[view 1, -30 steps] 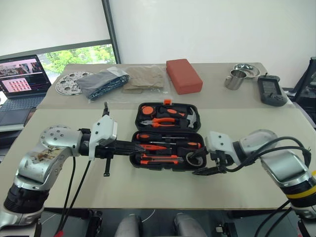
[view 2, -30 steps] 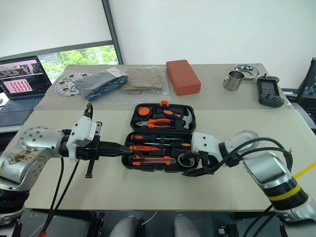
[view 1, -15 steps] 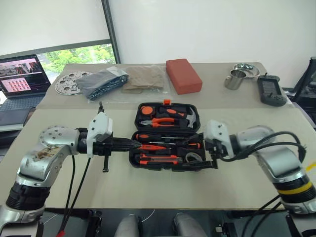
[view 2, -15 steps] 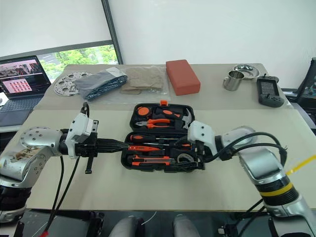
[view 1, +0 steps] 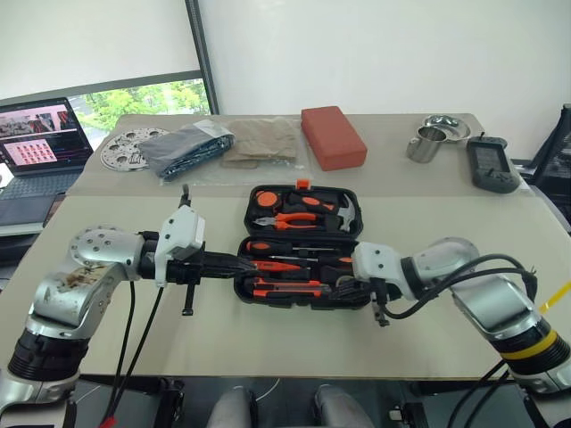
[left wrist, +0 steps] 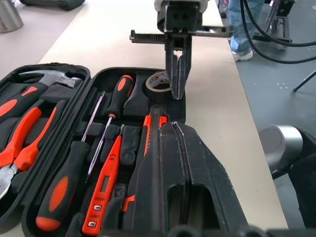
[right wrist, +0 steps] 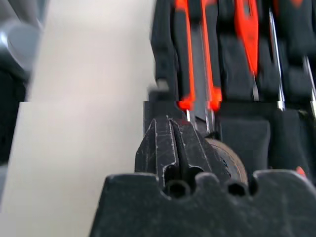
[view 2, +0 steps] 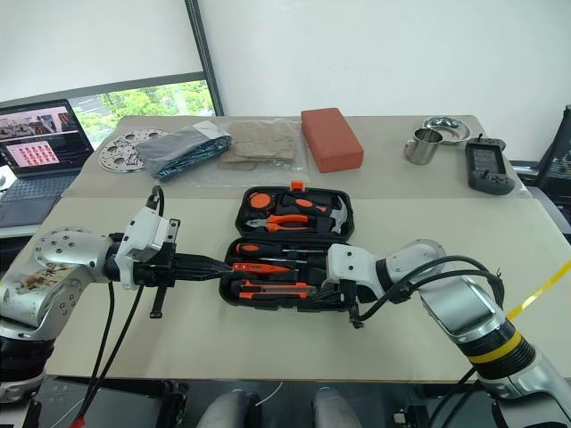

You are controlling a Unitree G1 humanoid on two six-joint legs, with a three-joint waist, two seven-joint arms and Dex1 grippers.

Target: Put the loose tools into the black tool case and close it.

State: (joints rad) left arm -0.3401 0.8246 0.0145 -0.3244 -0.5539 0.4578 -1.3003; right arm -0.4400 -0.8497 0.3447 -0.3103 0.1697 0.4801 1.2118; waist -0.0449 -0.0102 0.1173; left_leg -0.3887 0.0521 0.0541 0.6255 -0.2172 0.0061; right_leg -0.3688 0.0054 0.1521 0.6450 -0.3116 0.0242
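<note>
The black tool case (view 1: 300, 245) lies open near the middle of the table (view 1: 268, 348), lid half toward the far edge, its recesses filled: two orange-and-black screwdrivers (left wrist: 106, 118), the small orange screwdriver (left wrist: 104, 186), the utility knife (view 1: 287, 287) and the tape roll (left wrist: 158, 82) (in the corner of the tray nearest the right arm). The left gripper (view 1: 243, 264) rests at the case's left end with its fingers pressed together, holding nothing. The right gripper (left wrist: 177, 84) stands at the opposite end, fingers together and empty, its tips just beside the tape roll. With the tools apparently seated, closing the lid looks to be what remains. The risk: a fingertip so near the roll could nudge it proud of its recess, and the lid would then jam or fail to latch.
</note>
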